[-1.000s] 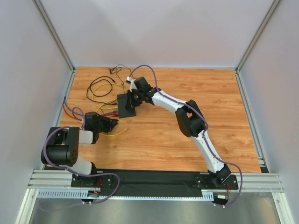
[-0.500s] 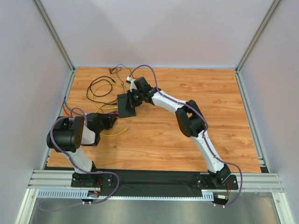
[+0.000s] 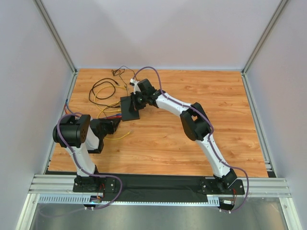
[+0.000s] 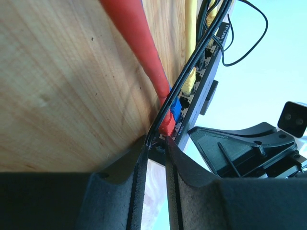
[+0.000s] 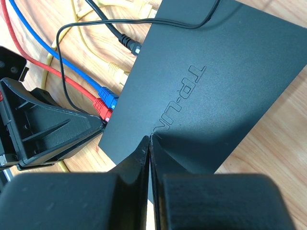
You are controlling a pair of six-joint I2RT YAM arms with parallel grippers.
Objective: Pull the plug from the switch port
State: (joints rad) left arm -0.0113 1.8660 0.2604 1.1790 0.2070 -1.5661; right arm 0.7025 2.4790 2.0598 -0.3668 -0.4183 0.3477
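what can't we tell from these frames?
Left wrist: whether the left hand grips the red plug; its own fingers hide the contact.
Top external: the switch ports are too small, and the left hand overlaps them.
Right wrist: the right hand hides the switch's near corner.

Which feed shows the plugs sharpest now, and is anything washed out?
Right wrist: crisp on the switch and red plug, shadowed by its pincer. Left wrist: red cable soft near the lens, backdrop blown pale. Top external: evenly lit, plugs tiny.
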